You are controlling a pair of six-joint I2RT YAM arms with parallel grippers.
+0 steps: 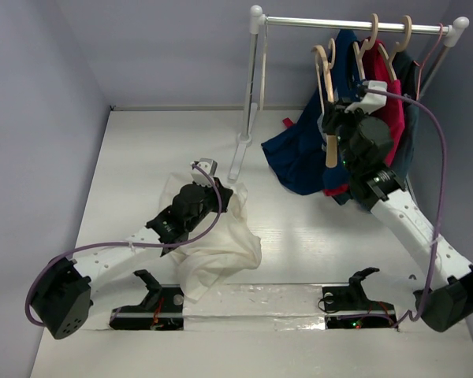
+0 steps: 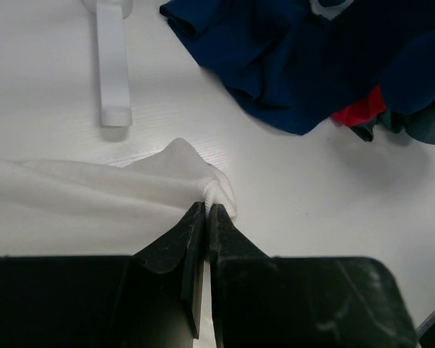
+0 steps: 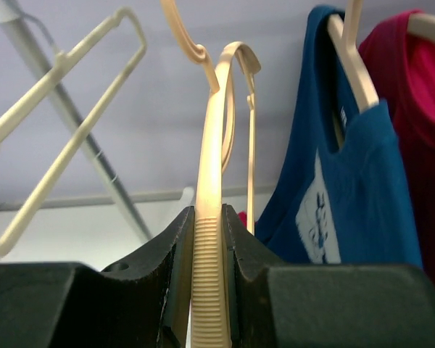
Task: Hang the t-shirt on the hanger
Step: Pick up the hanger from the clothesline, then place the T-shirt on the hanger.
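Observation:
The cream-white t-shirt (image 1: 221,244) lies crumpled on the table at the left. My left gripper (image 1: 225,197) is shut on a bunched edge of it, seen in the left wrist view (image 2: 206,206) where the t-shirt (image 2: 94,192) trails to the left. The light tan hanger (image 1: 326,87) is near the rail at the back right. My right gripper (image 1: 331,134) is shut on the hanger's ribbed lower arm; in the right wrist view (image 3: 209,217) the hanger (image 3: 210,159) rises between the jaws up to its hook.
A white rack with a rail (image 1: 355,25) stands at the back right, its foot (image 2: 114,72) on the table. A navy blue shirt (image 1: 299,150) and a red shirt (image 1: 390,94) hang there, clear of the table. A pale hanger (image 3: 65,138) hangs at the left.

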